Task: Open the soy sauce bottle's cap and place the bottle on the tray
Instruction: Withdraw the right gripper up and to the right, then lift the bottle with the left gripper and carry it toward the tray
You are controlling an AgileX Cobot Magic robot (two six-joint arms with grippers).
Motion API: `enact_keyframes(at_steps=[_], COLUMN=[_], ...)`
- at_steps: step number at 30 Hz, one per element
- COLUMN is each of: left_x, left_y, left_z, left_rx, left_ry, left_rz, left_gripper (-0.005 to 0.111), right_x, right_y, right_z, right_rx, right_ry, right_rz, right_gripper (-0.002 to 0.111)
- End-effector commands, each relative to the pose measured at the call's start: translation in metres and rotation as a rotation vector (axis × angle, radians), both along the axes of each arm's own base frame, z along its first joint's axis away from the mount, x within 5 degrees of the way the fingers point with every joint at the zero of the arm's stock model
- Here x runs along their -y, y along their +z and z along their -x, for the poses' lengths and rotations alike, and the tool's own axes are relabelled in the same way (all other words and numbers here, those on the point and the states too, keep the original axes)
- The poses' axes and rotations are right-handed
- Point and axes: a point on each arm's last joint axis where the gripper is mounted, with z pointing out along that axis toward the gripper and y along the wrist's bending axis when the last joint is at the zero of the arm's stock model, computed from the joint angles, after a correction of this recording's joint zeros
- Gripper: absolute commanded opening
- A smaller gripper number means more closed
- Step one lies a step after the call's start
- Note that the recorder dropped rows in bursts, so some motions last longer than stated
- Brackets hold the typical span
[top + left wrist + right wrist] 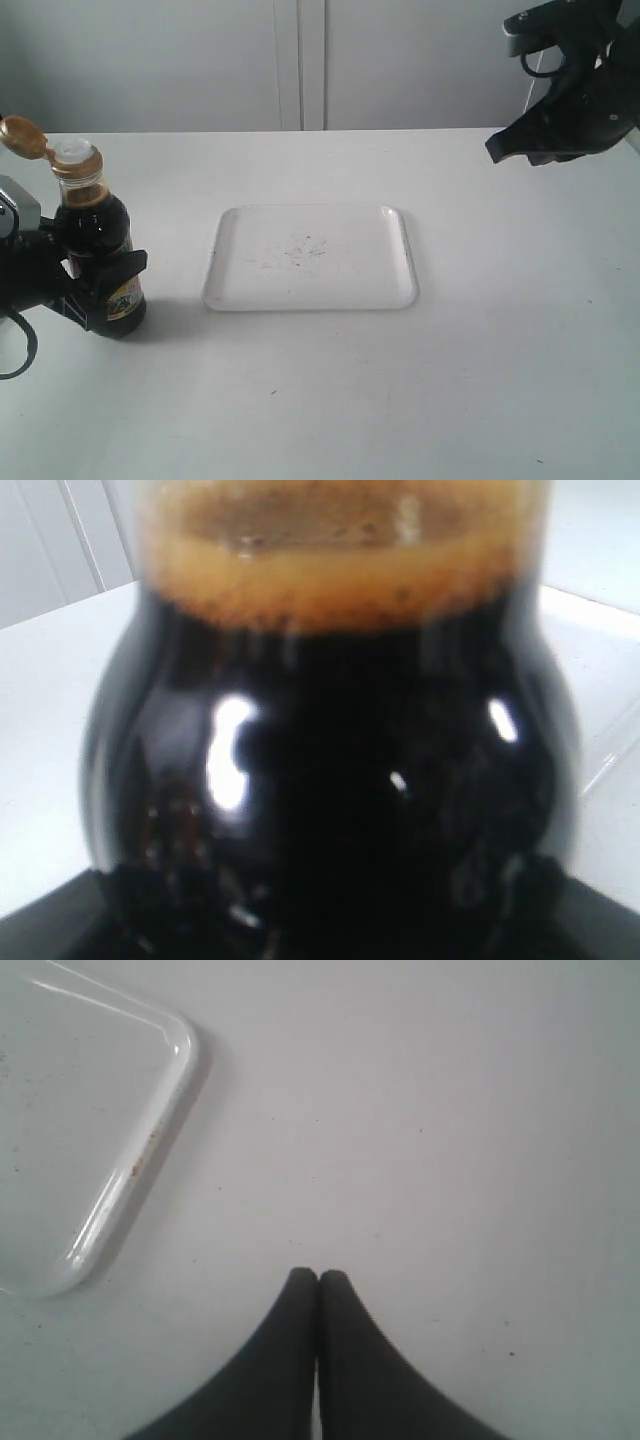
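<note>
The soy sauce bottle (98, 240) stands upright at the table's left edge, dark liquid inside and a red and yellow label low down. Its golden cap (22, 137) is flipped back on its hinge, baring the white spout (72, 151). My left gripper (100, 290) is shut on the bottle's body. Up close in the left wrist view the bottle (330, 780) fills the frame and hides most of the fingers. The white tray (412, 262) lies flat mid-table, right of the bottle. My right gripper (500, 148) hangs shut and holding nothing above the far right; its fingertips (305, 1282) touch.
A corner of the tray (180, 1050) shows in the right wrist view over bare white table. A pale wall with panel seams runs behind the table.
</note>
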Motion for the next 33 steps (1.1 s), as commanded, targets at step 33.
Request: enact_keyframes(at_steps=[33], left_x=[0.003], left_y=[0.066], left_z=[0.004], left_rx=[0.123], left_ry=[0.113], left_rz=[0.177], left_gripper=[0.000], right_x=[0.007], right_y=[-0.009], right_z=[0.008], right_rx=[0.106], right_ry=[-0.031], right_rz=[-0.041], right_gripper=[0.000])
